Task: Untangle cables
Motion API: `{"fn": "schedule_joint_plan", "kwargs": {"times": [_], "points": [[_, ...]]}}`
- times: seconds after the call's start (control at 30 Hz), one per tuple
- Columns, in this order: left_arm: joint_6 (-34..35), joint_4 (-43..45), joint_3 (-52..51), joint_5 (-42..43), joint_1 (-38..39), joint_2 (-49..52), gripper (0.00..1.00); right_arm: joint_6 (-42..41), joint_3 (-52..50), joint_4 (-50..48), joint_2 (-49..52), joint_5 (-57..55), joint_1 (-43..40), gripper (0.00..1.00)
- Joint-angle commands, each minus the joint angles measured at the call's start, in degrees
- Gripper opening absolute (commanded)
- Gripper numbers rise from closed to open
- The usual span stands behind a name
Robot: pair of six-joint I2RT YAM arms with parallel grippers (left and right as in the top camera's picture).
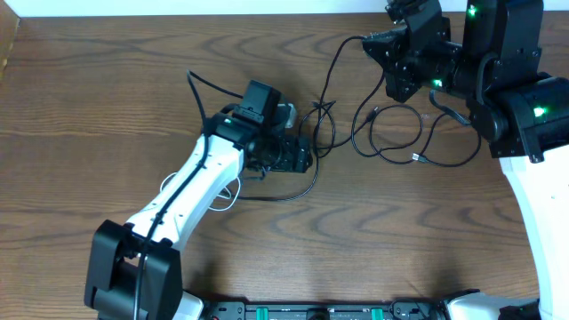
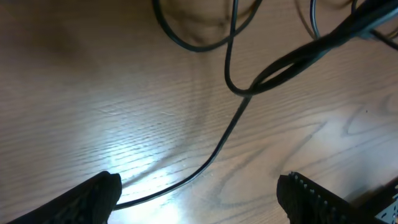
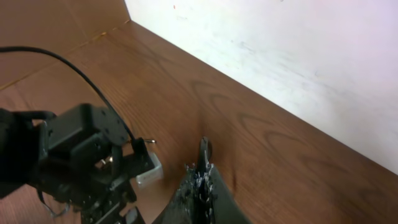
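Note:
Several thin black cables [image 1: 322,114] lie crossed and looped on the wooden table, with wider loops [image 1: 391,147] to the right and a small plug end [image 1: 416,158]. A thin white cable [image 1: 233,192] curls beside my left arm. My left gripper [image 1: 307,157] hovers low over the tangle's left side, open; in the left wrist view one black cable [image 2: 227,134] runs across the wood between its fingertips [image 2: 199,205], untouched. My right gripper [image 1: 373,41] is raised at the back, shut on a black cable that hangs down to the tangle. The pinched bit [image 3: 204,148] sticks out of its jaws [image 3: 202,171].
The white wall [image 3: 280,56] runs along the table's far edge just behind my right gripper. My left arm's black wrist [image 3: 81,155] shows in the right wrist view, below and to the left. The arm bases [image 1: 320,311] sit at the front edge.

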State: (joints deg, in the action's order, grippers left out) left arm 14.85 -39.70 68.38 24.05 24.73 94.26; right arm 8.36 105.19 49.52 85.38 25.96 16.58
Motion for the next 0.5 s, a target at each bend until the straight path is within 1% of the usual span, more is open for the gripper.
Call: {"fn": "schedule_joint_plan", "kwargs": {"times": [0.0, 0.03, 0.13, 0.33, 0.47], "points": [[1.1, 0.8, -0.8, -0.2, 1.7, 1.9, 0.84, -0.7, 0.5, 0.0, 0.2, 0.8, 0.0, 0.01], [1.1, 1.1, -0.8, -0.2, 2.1, 2.3, 0.84, -0.6, 0.5, 0.0, 0.2, 0.8, 0.0, 0.01], [1.5, 2.8, -0.8, -0.2, 3.4, 4.0, 0.78, -0.7, 0.5, 0.0, 0.2, 0.8, 0.0, 0.01], [4.4, 6.3, -0.8, -0.1, 5.3, 8.9, 0.75, -0.6, 0.5, 0.0, 0.2, 0.8, 0.0, 0.01], [4.4, 8.0, -0.8, -0.2, 5.3, 11.5, 0.69, -0.6, 0.5, 0.0, 0.2, 0.8, 0.0, 0.01]]}}
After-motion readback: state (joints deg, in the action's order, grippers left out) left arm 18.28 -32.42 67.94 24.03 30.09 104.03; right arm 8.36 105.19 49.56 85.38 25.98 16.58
